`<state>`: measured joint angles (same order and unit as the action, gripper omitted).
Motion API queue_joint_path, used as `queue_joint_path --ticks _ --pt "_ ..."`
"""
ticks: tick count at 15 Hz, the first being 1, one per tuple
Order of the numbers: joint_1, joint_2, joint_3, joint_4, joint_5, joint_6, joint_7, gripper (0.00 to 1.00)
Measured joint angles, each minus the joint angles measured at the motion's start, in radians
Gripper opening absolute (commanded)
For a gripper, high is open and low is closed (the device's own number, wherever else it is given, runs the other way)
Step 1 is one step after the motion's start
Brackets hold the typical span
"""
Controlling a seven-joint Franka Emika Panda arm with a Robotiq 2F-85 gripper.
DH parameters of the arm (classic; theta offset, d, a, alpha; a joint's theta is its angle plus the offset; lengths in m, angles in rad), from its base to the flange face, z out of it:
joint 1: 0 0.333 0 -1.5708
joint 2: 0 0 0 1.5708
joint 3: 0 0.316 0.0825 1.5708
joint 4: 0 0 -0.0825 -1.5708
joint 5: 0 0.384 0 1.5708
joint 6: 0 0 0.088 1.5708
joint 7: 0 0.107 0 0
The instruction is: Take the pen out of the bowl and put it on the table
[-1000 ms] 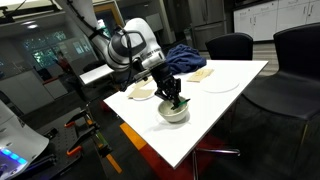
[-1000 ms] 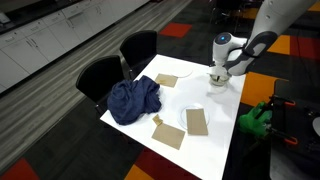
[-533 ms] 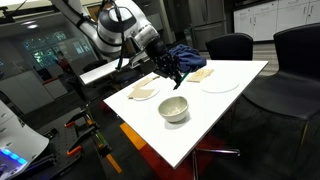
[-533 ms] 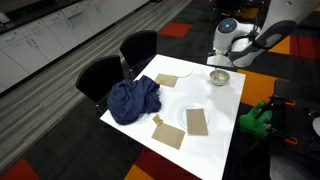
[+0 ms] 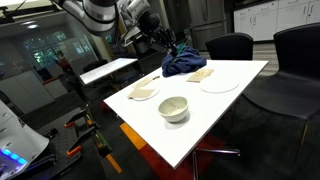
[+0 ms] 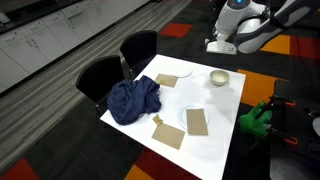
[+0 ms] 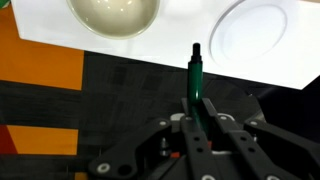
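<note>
Hand is clamped shut on the pen, gripping its lower half while the dark tip points toward 12 o'clock in the wrist view. Left to right there, the bowl sits empty at 11 o'clock, the pen stands mid-frame with its tip overlapping the table edge, and a flat plate lies at 1 o'clock. The pen looks light, stiff and slick, so a mid-shaft pinch suits it, though it may roll once laid down.
</note>
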<state>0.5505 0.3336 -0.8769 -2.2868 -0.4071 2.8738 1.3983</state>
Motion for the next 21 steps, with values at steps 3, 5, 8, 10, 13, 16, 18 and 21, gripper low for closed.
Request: queue_joint_path --ticks 3,5,8,10,13,16,18,21 --pt "-0.036 -0.088 0.064 -0.002 0.047 -0.009 -0.118 0.03" --pt "-0.064 -0.144 0.126 -0.005 0.120 -0.042 -0.229 0.03" --pt "-0.208 -0.225 0.330 -0.001 0.192 -0.144 -0.358 0.03" --pt "-0.314 -0.248 0.463 0.012 0.256 -0.217 -0.433 0.03" --pt "-0.419 -0.233 0.585 0.040 0.279 -0.281 -0.458 0.03" --pt "-0.470 -0.188 0.641 0.059 0.279 -0.289 -0.458 0.03" --pt "-0.485 -0.152 0.656 0.072 0.277 -0.289 -0.454 0.03" --pt "-0.493 -0.101 0.659 0.091 0.275 -0.288 -0.450 0.03"
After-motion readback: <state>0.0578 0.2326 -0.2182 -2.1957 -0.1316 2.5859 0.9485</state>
